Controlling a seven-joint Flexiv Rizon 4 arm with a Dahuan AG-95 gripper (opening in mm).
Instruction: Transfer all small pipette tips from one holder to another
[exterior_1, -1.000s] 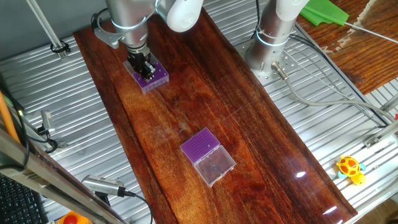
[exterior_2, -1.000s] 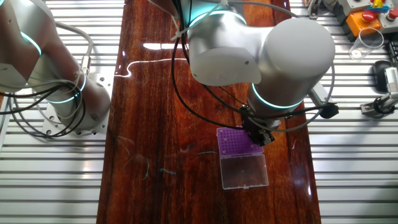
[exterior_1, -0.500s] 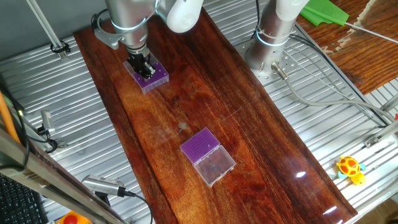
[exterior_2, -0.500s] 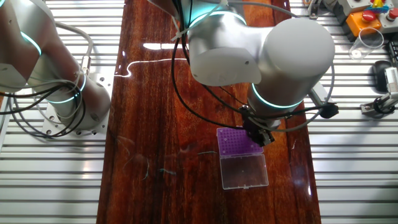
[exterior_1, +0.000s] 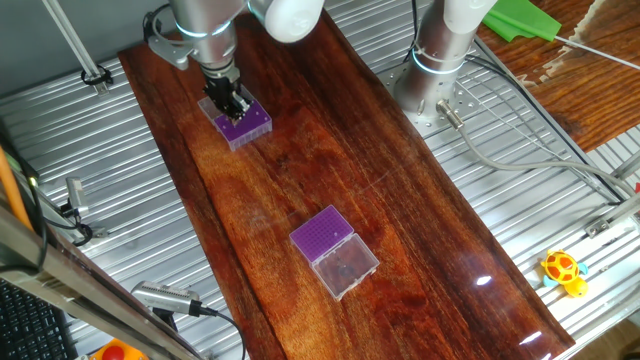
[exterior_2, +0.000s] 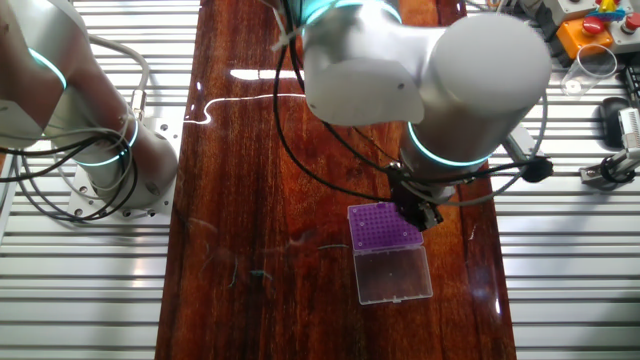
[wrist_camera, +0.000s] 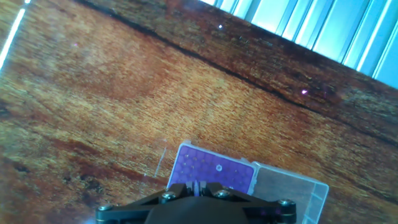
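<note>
The hand (exterior_1: 236, 106) hangs just above the purple holder (exterior_1: 247, 124) at the far end of the bench (exterior_1: 400, 200). Its fingers sit close together, but whether they grip a tip cannot be told. The second holder (exterior_1: 335, 247) stands well apart, mid-bench. Tips are too small to count, so progress is unclear; most of the transfer probably remains.

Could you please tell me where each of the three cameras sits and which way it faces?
One fixed view: high off one long side, showing the gripper over the far holder.
The other fixed view: high, opposite end, arm filling the frame above that holder.
Hand view: on the hand, looking down the fingers.
All share this purple holder.
</note>
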